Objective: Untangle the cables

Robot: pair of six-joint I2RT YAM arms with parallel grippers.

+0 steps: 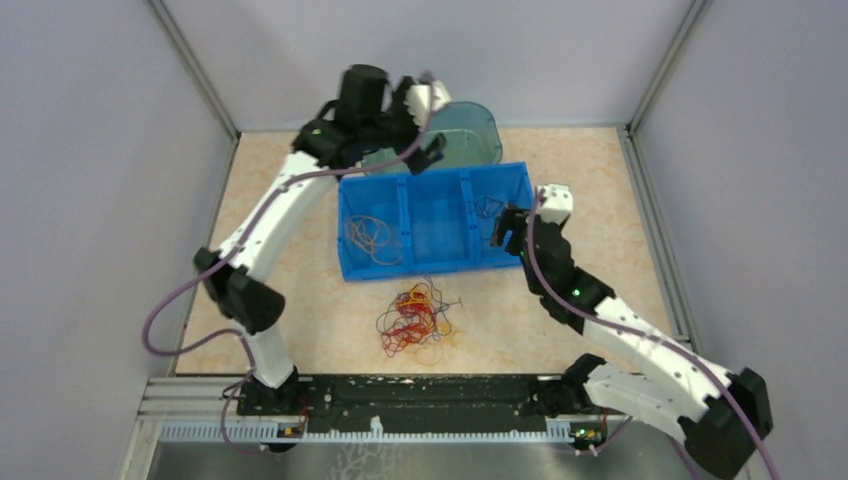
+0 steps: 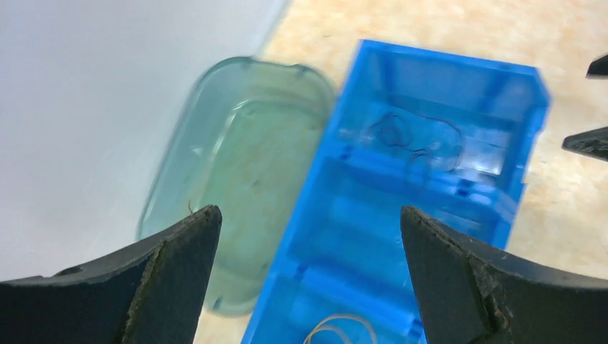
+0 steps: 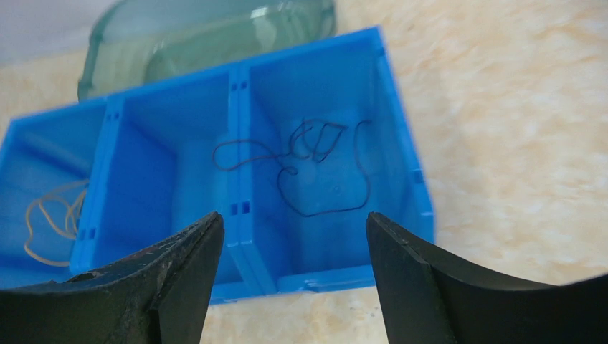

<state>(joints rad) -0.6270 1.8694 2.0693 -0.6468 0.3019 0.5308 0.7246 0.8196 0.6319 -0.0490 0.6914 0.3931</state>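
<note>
Left arm [image 1: 268, 218] arched up from its base, elbow out at the table's left side, wrist raised over the far-left corner of the bin. Left gripper [image 2: 308, 218] hung above the seam where the tub met the bin; jaws wide apart, nothing between them. Right arm [image 1: 620, 325] reached forward and leftward, and we logged the right gripper [image 3: 292, 218] at the bin's right end, facing its right compartment, jaws likewise spread and empty.

Blue three-compartment bin [image 1: 440, 262] sat mid-table [image 1: 600, 200]; translucent teal tub [image 1: 475, 130] touched its far side. The tangled cables [image 1: 415, 318] lay on the table just in front of the bin, clear of both grippers. One dark strand [image 3: 310, 141] lay in the right compartment and pale yellowish loops [image 3: 54, 215] in the left.
</note>
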